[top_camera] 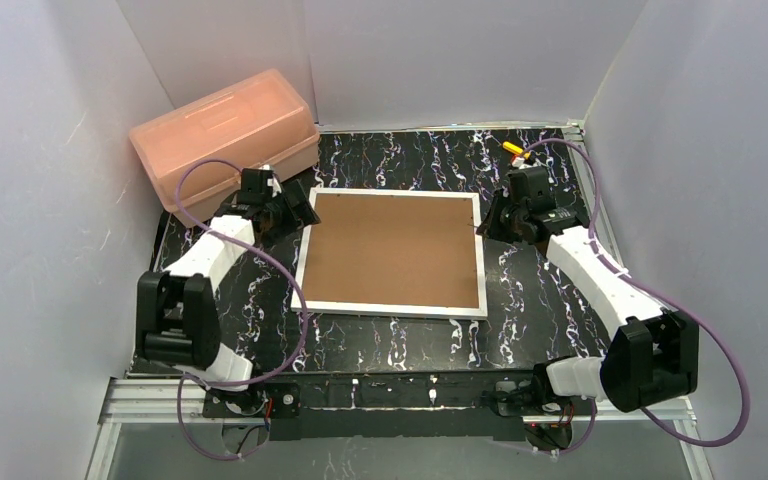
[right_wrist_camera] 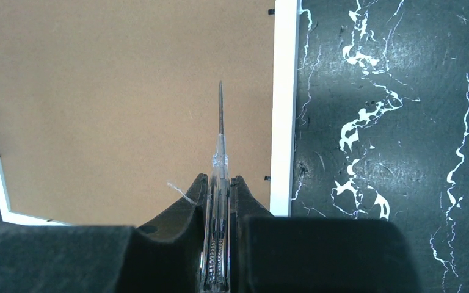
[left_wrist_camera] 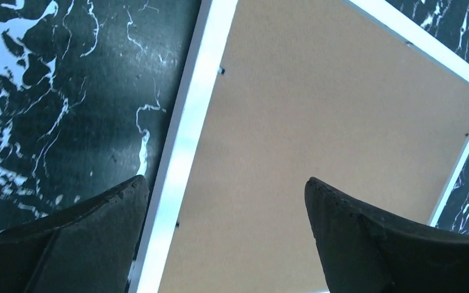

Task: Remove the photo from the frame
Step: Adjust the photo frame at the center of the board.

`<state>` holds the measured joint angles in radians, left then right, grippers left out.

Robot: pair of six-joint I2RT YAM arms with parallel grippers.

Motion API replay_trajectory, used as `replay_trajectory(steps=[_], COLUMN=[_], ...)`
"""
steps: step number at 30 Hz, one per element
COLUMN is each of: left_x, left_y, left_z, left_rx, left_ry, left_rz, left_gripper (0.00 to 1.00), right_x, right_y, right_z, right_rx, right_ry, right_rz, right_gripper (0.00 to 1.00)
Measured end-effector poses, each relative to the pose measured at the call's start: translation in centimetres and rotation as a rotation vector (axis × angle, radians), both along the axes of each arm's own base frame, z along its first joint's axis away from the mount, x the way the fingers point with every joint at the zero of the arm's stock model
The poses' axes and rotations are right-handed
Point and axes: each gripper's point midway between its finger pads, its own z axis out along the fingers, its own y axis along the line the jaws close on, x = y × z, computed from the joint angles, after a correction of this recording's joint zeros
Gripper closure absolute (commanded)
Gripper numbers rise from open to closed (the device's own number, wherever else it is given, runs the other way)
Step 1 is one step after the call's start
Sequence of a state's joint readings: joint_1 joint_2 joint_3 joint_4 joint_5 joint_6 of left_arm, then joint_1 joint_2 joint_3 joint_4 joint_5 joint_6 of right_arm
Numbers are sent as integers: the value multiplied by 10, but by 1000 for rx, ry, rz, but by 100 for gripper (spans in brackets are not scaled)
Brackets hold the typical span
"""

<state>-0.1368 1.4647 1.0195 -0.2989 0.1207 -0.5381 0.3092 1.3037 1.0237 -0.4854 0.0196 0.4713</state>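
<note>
A large, flat rectangular picture frame [top_camera: 392, 252] with a narrow white border is seen lying face down in the middle of the top view. Its brown fibreboard back is turned upward on the black, white-veined table [top_camera: 540, 300]. The photo is not shown in any view and is judged to be shut in beneath the fibreboard.

The left gripper [top_camera: 288, 208] is placed at the frame's upper left corner. Its fingers are spread wide with nothing between them, one over the table and the other over the brown back. The right gripper [top_camera: 492, 220] is placed at the upper right corner and is clamped on a thin clear-handled tool with a fine metal tip [right_wrist_camera: 220, 140]. The tip is pointed out over the fibreboard, just inside the white border. Small dark tabs [right_wrist_camera: 271, 11] are seen along the border's inner edge (presumably what pins the back in). A translucent pink plastic lidded box [top_camera: 225, 135] is set at the upper left.

The frame is judged rigid and light but easily slid on the smooth table, so it is best steadied at the border. The fibreboard is judged stiff and thin, and is best pried at an edge. The photo is expected to be limp and easily creased, and is best taken by a margin.
</note>
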Motion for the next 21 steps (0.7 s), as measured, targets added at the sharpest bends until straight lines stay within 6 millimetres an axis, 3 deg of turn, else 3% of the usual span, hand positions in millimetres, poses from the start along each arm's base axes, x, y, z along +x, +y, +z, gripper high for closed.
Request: replay_trajectory(steps=[3,6,12,21], left_x=[14,22,40,38], left_y=[3,7,4,1], left_z=[-18,-32,-48,-57], left_rx=[-19,-21,-34,-45], left_ry=[19,45,75,102], left_rz=[10,14,-9,-19], left_gripper=[9,23,41,51], right_x=[-2,-4,-6,-11], right_y=[2,3,2,4], right_z=[4,13,22,13], right_rx=[15,26,37,42], right_ry=[-11,-36,-73,-47], right_rz=[10,18,19,36], right_gripper=[99,99,99,99])
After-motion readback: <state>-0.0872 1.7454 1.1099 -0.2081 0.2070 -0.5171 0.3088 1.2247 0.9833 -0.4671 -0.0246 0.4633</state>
